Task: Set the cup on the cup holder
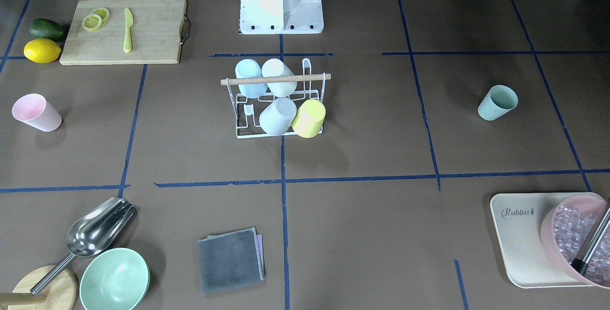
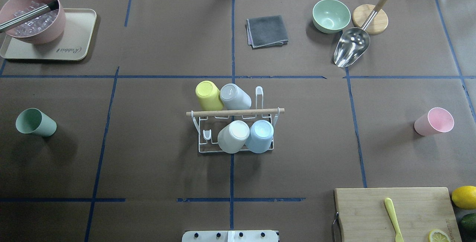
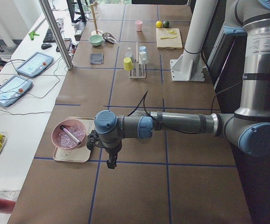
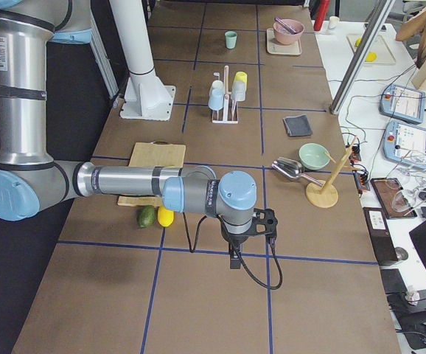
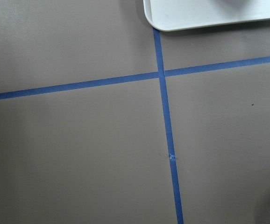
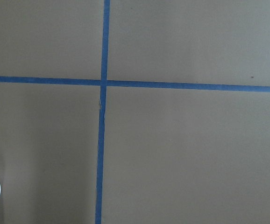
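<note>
The white wire cup holder (image 2: 235,112) with a wooden rod handle stands at the table's middle, also in the front view (image 1: 275,80). Several cups sit upside down on its prongs, among them a yellow cup (image 2: 208,95) and a blue cup (image 2: 260,136). A green cup (image 2: 35,122) stands loose on the robot's left side. A pink cup (image 2: 434,121) stands loose on its right side. My left gripper (image 3: 110,161) hangs over the table's left end and my right gripper (image 4: 234,259) over its right end. Both show only in side views, so I cannot tell whether they are open or shut.
A beige tray (image 2: 74,45) with a pink bowl of ice (image 2: 31,21) is far left. A grey cloth (image 2: 267,31), green bowl (image 2: 331,15), metal scoop (image 2: 351,50) and wooden stand (image 2: 370,19) are far right. A cutting board (image 2: 372,212), lemon (image 2: 464,196) and avocado (image 2: 469,221) are near right.
</note>
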Tool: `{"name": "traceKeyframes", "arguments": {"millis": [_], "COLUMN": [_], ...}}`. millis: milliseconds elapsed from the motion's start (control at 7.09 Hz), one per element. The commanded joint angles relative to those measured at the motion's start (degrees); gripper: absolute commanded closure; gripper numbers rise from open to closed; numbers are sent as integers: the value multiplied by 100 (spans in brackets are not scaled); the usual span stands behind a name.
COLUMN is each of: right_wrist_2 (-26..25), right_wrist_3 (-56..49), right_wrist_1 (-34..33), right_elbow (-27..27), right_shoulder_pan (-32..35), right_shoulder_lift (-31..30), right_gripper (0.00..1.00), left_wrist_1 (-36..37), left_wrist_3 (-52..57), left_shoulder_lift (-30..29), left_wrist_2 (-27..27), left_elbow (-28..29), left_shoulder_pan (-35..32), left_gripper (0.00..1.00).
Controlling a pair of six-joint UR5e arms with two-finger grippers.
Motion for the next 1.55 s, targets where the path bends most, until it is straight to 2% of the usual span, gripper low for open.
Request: {"name": "traceKeyframes", "arguments": {"millis": [0,1410], "right_wrist_2": [0,-9], "right_wrist_3": [0,0], "right_wrist_1": [0,0], "right_elbow": [-7,-16], "right_shoulder_pan": [5,-3], "right_shoulder_lift": [0,0], "right_gripper": [0,0], "left_wrist_1": [-3,15], "left_wrist_3": [4,-5], "left_shoulder_lift": [0,-17], "left_wrist_2": [0,0], "left_elbow": [1,-78], "left_shoulder_pan": [-3,6], "left_gripper": [0,0]}}
